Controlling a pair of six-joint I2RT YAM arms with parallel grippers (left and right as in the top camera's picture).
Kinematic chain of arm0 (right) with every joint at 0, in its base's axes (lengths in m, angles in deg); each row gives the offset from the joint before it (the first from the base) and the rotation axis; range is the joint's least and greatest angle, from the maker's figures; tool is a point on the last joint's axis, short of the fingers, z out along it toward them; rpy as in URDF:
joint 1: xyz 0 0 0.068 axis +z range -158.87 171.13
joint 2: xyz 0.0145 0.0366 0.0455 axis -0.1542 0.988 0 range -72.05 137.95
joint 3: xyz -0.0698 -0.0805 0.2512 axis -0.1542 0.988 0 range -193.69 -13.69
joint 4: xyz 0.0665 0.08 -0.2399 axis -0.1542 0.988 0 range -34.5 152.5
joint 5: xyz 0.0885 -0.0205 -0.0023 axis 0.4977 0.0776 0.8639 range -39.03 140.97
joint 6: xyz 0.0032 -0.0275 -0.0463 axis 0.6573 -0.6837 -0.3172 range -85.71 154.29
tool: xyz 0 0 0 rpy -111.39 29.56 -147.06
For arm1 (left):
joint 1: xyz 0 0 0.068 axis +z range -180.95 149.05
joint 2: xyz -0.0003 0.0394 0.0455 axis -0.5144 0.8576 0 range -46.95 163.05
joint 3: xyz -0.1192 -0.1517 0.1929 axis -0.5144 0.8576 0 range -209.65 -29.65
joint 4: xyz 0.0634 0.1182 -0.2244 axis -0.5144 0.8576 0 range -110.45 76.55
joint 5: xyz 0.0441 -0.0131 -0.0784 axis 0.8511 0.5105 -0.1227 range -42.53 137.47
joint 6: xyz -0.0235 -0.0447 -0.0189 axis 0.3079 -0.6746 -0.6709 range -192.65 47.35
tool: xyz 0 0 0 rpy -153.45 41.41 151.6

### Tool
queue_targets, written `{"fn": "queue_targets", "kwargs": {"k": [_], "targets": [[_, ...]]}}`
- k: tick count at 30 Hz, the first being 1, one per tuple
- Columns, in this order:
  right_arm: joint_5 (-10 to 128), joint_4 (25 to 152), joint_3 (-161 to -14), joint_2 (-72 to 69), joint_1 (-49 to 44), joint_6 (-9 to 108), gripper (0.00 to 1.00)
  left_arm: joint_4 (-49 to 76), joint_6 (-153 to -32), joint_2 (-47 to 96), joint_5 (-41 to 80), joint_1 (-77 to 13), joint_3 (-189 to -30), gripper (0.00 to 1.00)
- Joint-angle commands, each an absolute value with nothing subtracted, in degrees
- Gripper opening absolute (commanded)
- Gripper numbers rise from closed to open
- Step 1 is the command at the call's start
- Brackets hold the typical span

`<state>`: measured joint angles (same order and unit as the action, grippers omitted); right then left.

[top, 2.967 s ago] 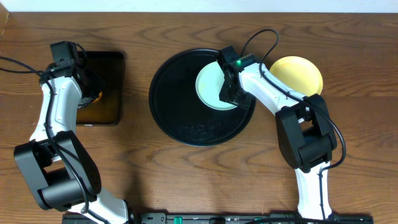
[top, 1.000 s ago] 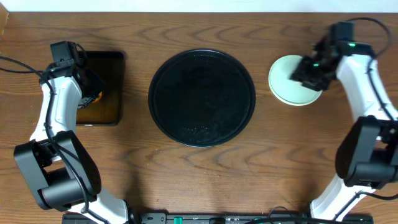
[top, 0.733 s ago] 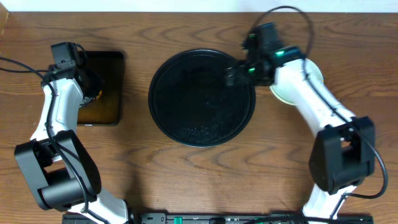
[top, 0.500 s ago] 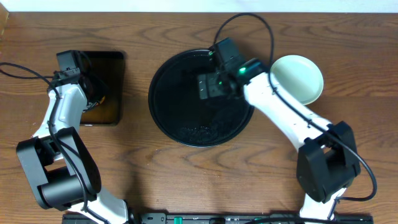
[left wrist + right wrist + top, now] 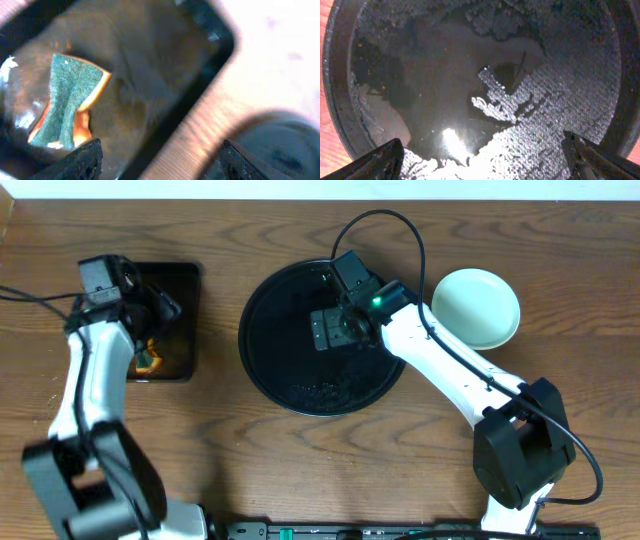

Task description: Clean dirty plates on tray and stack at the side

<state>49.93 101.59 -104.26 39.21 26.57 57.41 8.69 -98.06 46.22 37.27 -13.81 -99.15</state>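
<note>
Brown wooden table (image 5: 300, 470): left gripper (image 5: 160, 159) and right gripper (image 5: 487, 159) gape empty, and a careless swing could knock the round pale mint plate (image 5: 475, 308) beside the round black tray (image 5: 275, 365).

A: What is the worktop (image 5: 300, 470) made of?
B: Wood. It is brown, with a bold wavy grain and a dull satin finish.
A: And the round tray (image 5: 285, 350)?
B: It looks like black plastic. Up close its floor is finely pebbled. One smooth patch has a wet-looking gloss and throws back the light.
A: How does the plate (image 5: 480, 305) look?
B: Smooth and glossy, a pale mint colour. I cannot tell whether it is ceramic or plastic.
A: What about the rectangular tray (image 5: 185, 320)?
B: Black and smooth, with a soft shine.
A: And the sponge (image 5: 67, 95)?
B: It has a rough, fibrous green scouring face over soft orange foam.
A: The arms (image 5: 440, 365)?
B: Smooth white plastic shells, matt black at the joints.
</note>
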Motion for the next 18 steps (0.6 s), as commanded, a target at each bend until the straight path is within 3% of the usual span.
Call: {"fn": "queue_targets", "kwargs": {"k": [1,10,18], "targets": [[49.7,103.2,-104.5,33.2,24.9,59.6,0.99,12.0,-98.1,35.7,35.9,-13.5,-101.5,0.76],[46.2,118.9,-104.5,14.3,24.1,58.9,0.99,14.3,-98.2,26.7,35.9,-13.5,-101.5,0.77],[46.5,135.5,-104.4,12.5,24.2,58.9,0.99,14.3,-98.2,26.8,35.9,-13.5,-101.5,0.77]]}}
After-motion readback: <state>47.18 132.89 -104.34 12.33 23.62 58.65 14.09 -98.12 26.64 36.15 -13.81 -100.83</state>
